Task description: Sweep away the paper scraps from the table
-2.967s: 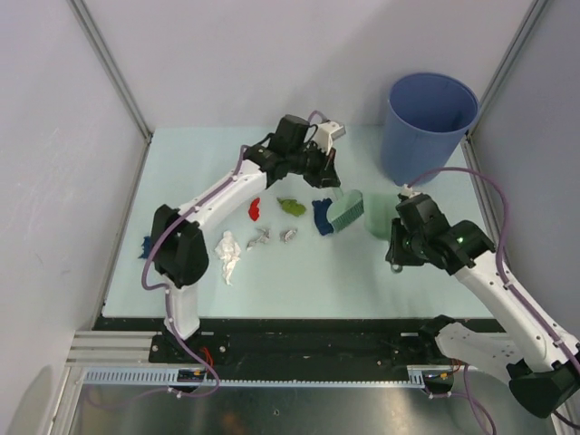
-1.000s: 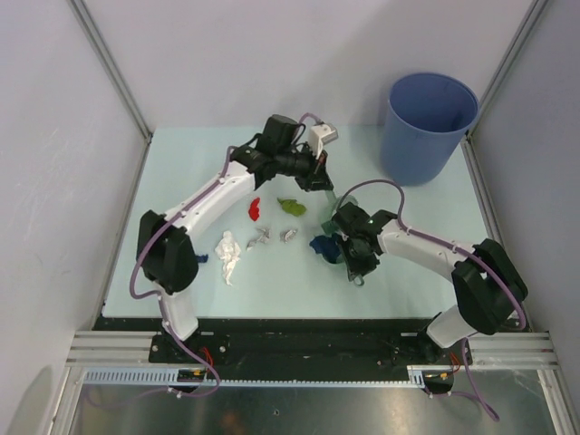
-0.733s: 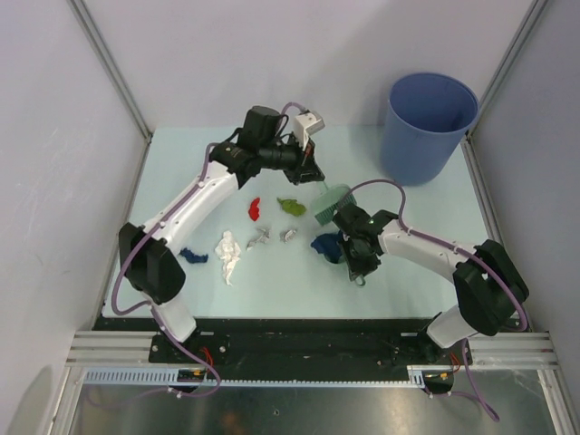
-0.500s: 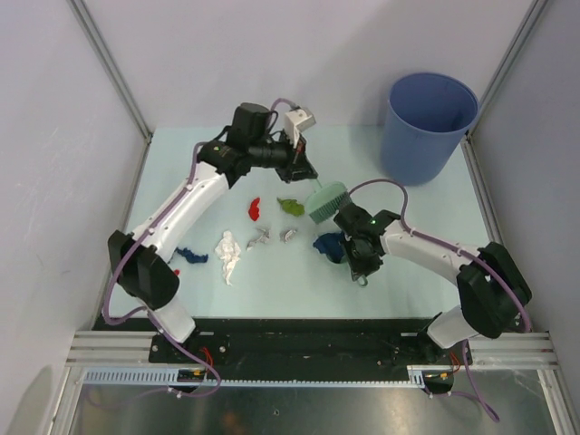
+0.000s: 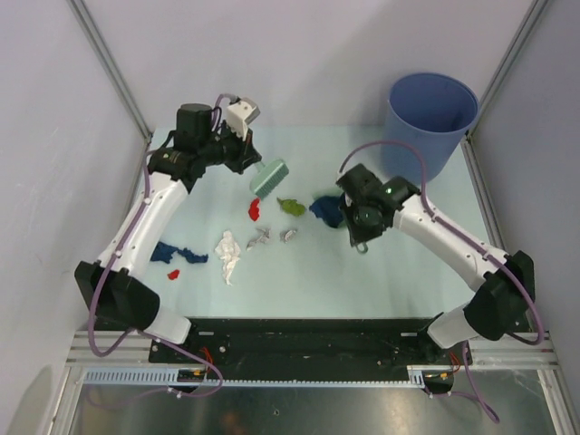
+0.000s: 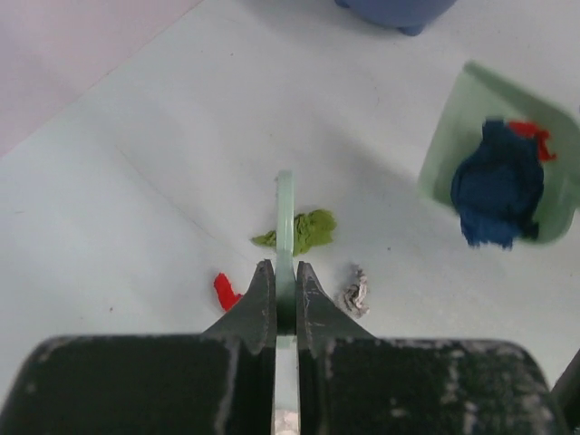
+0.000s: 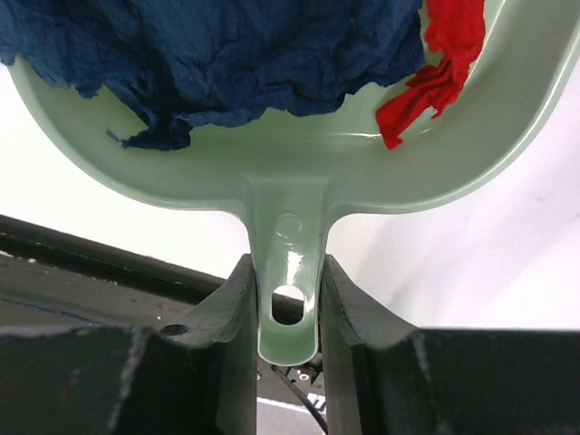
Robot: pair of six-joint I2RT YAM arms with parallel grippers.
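My left gripper [image 5: 248, 155] [image 6: 285, 272] is shut on the thin handle of the pale green hand brush [image 5: 269, 178], held over the table [image 5: 408, 272] behind the scraps. My right gripper [image 5: 352, 210] [image 7: 287, 272] is shut on the handle of the pale green dustpan [image 7: 299, 168] [image 6: 444, 154]. In the pan lie a dark blue scrap [image 7: 227, 54] [image 5: 324, 208] and a red scrap [image 7: 439, 63]. On the table lie a red scrap [image 5: 255, 209], a green one [image 5: 291, 207] [image 6: 313, 229], two grey ones [image 5: 263, 237] [image 5: 289, 235], a white one [image 5: 227, 254], a dark blue one [image 5: 168, 254] and a small red one [image 5: 172, 273].
A blue bucket [image 5: 433, 113] stands at the table's back right corner, just behind the right arm. Grey frame posts rise at both back corners, and a black rail [image 5: 299, 326] runs along the front edge.
My left arm has swung the brush away from the dustpan to the left and back. My right arm has carried the dustpan, with the blue scrap in it, back a little.
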